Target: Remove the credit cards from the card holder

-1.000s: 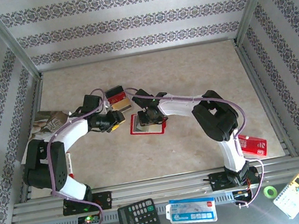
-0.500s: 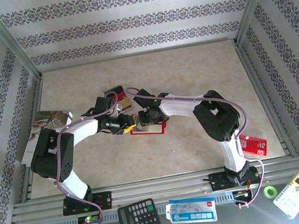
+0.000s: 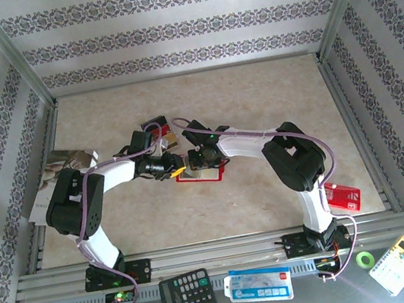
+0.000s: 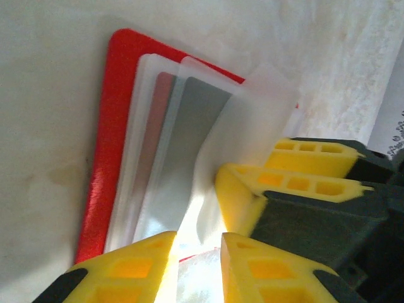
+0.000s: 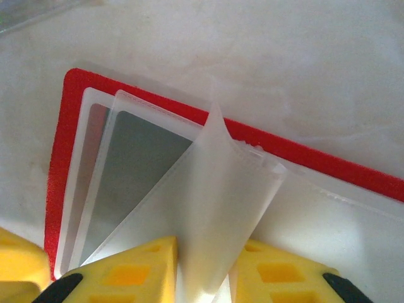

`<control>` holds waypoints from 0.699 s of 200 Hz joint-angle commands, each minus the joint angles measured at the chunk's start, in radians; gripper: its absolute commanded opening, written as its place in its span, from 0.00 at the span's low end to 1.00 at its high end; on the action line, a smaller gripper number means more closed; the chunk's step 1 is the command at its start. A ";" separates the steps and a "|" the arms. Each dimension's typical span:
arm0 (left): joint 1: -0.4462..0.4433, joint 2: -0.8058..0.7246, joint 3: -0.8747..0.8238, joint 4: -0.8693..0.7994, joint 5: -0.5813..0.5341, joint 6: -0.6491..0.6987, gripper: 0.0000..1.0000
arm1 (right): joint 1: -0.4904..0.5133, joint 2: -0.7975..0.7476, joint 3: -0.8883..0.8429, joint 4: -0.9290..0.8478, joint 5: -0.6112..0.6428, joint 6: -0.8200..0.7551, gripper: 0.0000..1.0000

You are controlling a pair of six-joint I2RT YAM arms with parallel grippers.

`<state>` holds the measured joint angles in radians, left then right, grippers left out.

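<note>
Beige bench (image 3: 256,104), red card holder (image 3: 213,171) open mid-bench. Right pincer (image 5: 205,252) pinches its clear pocket leaf (image 5: 221,189) up; left pincer (image 4: 197,243) slightly parted at the holder's edge. Grey card (image 5: 136,158) sits pocketed. Step: extracting it; next likely needs left closing on the card's edge.

From above, the card holder (image 3: 218,169) near the middle of the worktop is mostly covered by the left gripper (image 3: 181,173) and the right gripper (image 3: 200,159), and the loose cards (image 3: 156,126) behind them are partly hidden by the left arm. In the left wrist view the left gripper's fingers (image 4: 126,271) are cut off by the bottom edge, so I cannot tell if they pinch anything, and the grey card (image 4: 189,145) looks foggy through the milky pocket. In the right wrist view the card holder runs off the right edge.
</note>
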<state>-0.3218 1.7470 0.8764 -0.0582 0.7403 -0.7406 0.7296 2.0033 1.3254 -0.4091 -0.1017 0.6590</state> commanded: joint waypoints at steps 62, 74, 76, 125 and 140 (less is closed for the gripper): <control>-0.023 0.048 -0.022 0.068 0.031 0.009 0.23 | -0.005 0.014 -0.032 -0.019 -0.027 0.021 0.27; -0.026 0.053 -0.019 0.070 0.032 0.008 0.22 | -0.004 0.013 -0.032 -0.017 -0.028 0.022 0.27; -0.026 0.054 -0.018 0.070 0.033 0.008 0.22 | -0.005 0.014 -0.032 -0.017 -0.029 0.021 0.27; -0.032 0.065 0.003 0.072 0.031 0.009 0.19 | -0.006 0.008 -0.041 -0.013 -0.028 0.024 0.27; -0.032 0.069 0.008 0.076 0.034 0.009 0.19 | -0.008 -0.003 -0.046 -0.004 -0.032 0.027 0.27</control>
<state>-0.3408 1.7985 0.8619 -0.0128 0.7567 -0.7410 0.7277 1.9980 1.3159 -0.3977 -0.1104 0.6743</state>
